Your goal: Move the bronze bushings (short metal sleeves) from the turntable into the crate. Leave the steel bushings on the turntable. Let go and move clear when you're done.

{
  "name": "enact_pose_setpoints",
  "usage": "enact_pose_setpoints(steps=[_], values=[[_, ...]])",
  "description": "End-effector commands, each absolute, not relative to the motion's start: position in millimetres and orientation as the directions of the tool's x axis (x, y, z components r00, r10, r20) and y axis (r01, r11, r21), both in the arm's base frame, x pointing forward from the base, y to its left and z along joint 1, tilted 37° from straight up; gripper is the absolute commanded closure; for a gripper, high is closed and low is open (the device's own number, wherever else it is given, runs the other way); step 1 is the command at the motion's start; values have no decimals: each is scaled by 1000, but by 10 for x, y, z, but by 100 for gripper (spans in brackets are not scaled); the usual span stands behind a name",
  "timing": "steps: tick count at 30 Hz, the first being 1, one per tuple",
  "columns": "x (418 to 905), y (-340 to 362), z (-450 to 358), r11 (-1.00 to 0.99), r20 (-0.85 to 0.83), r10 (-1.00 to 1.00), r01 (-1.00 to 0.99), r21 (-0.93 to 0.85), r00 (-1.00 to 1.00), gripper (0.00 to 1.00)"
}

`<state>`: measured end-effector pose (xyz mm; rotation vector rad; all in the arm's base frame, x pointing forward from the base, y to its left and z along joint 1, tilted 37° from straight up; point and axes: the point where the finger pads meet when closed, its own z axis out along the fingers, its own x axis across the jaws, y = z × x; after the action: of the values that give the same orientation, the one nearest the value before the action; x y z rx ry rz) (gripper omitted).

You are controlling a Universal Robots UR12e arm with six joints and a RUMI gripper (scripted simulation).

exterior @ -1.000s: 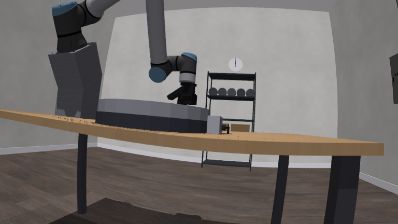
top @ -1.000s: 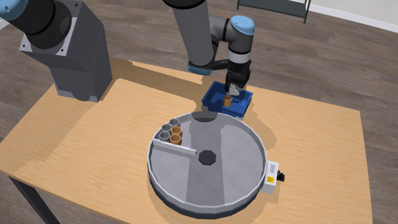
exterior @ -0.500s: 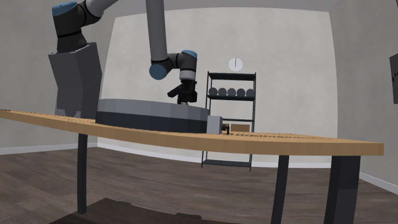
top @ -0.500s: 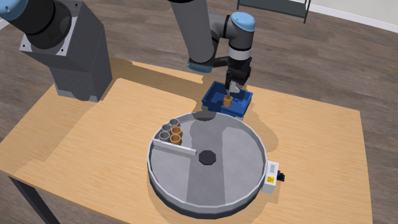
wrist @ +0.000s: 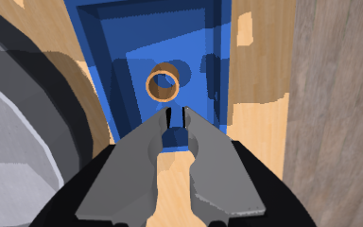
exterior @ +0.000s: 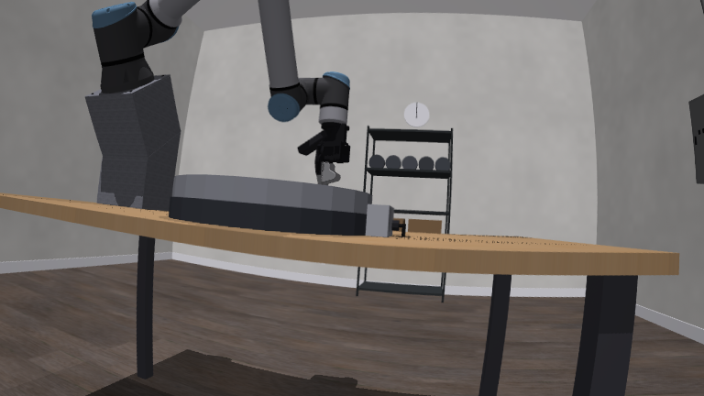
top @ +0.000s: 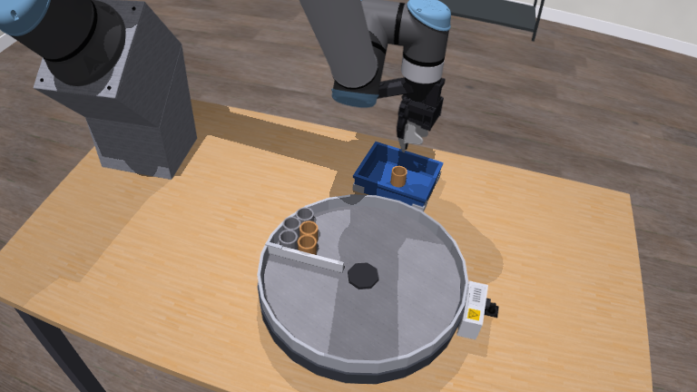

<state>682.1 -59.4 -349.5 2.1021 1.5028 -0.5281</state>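
Observation:
A bronze bushing point(top: 398, 175) stands upright and free on the floor of the blue crate point(top: 374, 168); it also shows in the wrist view point(wrist: 163, 85). My gripper point(top: 408, 142) hangs above the crate's far side, clear of that bushing, with its fingers nearly together and nothing between them. On the grey turntable point(top: 362, 285), two bronze bushings point(top: 308, 236) stand next to three steel bushings point(top: 291, 224) in the far left pocket, behind a grey divider bar point(top: 304, 258).
The crate sits just beyond the turntable's far rim. A white control box point(top: 474, 310) is fixed to the turntable's right side. The arm's dark pedestal point(top: 131, 94) stands at the table's far left corner. A shelf rack point(exterior: 407, 210) stands off the table.

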Motion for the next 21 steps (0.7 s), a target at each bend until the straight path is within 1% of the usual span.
enact_pose_setpoints(steps=[1, 21], values=[[6829, -511, -3385, -267, -574, 755, 948, 172, 316, 94], [6831, -466, -3324, -267, -574, 755, 948, 172, 316, 94]])
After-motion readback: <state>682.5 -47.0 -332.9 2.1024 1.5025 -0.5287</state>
